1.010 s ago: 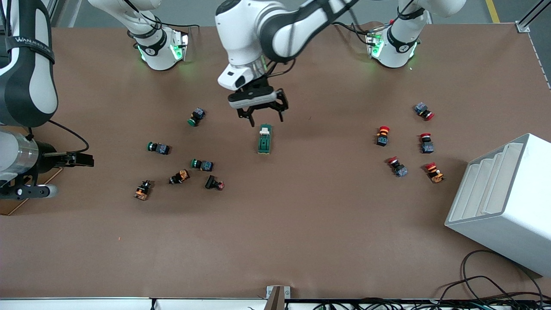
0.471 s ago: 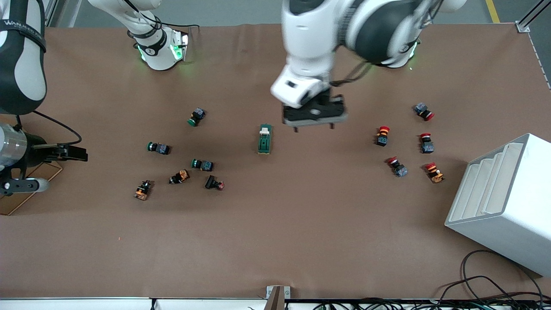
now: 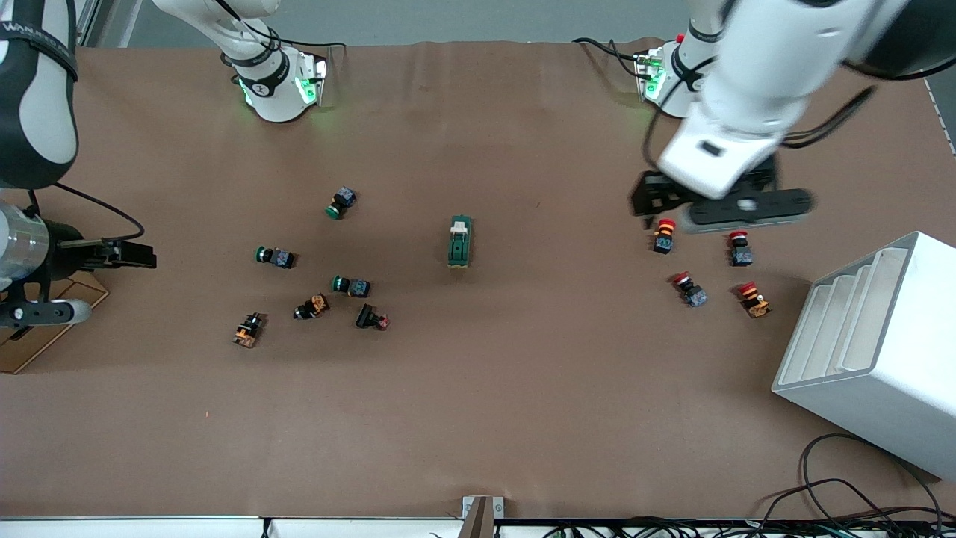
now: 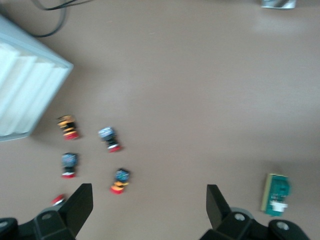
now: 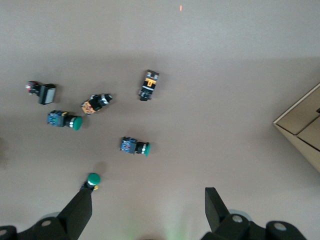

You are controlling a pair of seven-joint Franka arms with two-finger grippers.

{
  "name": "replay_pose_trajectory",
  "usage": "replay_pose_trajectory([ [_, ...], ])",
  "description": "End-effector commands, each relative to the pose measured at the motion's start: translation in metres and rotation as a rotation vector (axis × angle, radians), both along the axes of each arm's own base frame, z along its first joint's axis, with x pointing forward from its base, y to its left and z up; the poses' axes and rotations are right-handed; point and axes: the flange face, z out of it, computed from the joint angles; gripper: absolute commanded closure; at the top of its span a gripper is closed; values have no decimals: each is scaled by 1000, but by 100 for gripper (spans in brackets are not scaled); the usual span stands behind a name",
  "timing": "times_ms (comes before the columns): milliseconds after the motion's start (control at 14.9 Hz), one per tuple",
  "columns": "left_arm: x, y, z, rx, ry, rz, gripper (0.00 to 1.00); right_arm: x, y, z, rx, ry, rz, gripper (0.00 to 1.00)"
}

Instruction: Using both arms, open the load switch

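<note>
The load switch (image 3: 459, 241), a dark-green block with a white toggle at the end toward the robot bases, lies alone at the middle of the table. It also shows in the left wrist view as the load switch (image 4: 276, 194). My left gripper (image 3: 653, 202) hangs open and empty over the group of red push buttons (image 3: 664, 235), well off toward the left arm's end from the switch. In its own view the left gripper (image 4: 148, 210) holds nothing. My right gripper (image 3: 142, 255) waits open at the right arm's end of the table. The right gripper (image 5: 147, 212) is empty in its own view, and the switch is out of that view.
Green-capped push buttons (image 3: 275, 257) and orange and black parts (image 3: 312, 306) lie scattered toward the right arm's end. More red buttons (image 3: 754, 299) sit beside a white slotted rack (image 3: 874, 344). A cardboard piece (image 3: 45, 329) lies under the right arm.
The left arm has swung away from above the load switch toward its own end of the table, ending over the red buttons. The right arm has barely shifted. The switch has not moved.
</note>
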Motion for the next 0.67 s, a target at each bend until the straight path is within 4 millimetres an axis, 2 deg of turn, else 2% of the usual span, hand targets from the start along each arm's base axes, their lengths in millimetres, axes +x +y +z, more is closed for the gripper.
replay_pose_trajectory([
  [0,1,54,10,17,42,-22,0,-13,-10,20,49,-17,-8,0],
  [135,10,86,10,32,64,-128,0,-23,-4,32,40,-35,1,0],
  [337,8,98,7,41,111,-193,0,-46,10,42,27,-70,23,0],
  [471,12,117,8,31,112,-168,0,-61,15,54,16,-99,33,0],
  [606,12,118,8,29,113,-167,0,-70,17,64,15,-108,38,0],
])
